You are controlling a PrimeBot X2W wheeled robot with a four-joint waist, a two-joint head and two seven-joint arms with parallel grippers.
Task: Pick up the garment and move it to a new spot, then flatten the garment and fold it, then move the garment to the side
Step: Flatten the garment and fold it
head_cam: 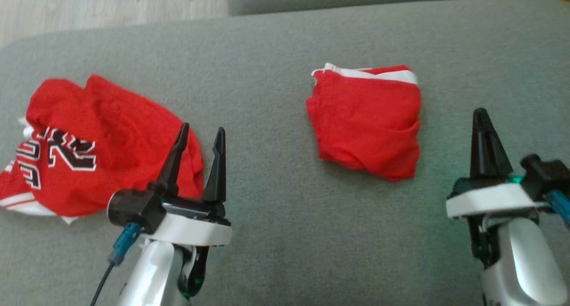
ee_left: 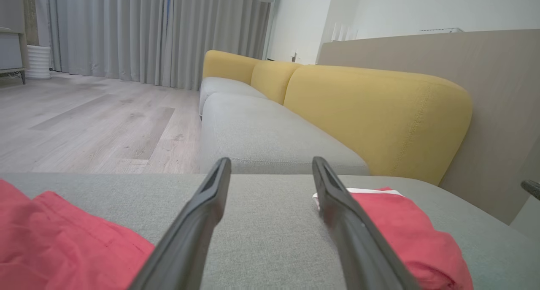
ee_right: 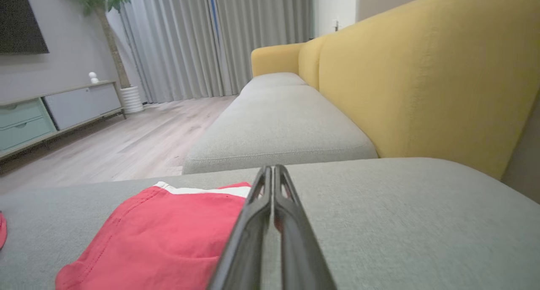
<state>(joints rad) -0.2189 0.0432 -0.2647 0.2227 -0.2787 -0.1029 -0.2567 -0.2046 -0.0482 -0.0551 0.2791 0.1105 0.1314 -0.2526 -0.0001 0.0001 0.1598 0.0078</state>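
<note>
**A:** Head view: what lies on the grey cushion?

**B:** Right of centre, a folded red garment, squarish, with a white band along its top edge. At far left, a crumpled red jersey with black-and-white numerals. The left gripper, lower left, has its fingers apart and empty. The right gripper, lower right, is pressed together on nothing.

**A:** Left wrist view?

**B:** The left gripper is spread. Jersey lower left, folded red garment lower right.

**A:** Right wrist view?

**B:** The right gripper is closed, with the folded red garment lower left.

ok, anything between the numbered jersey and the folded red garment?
Head view: bare grey cushion, plus the left gripper by the jersey, jaws open.
</note>
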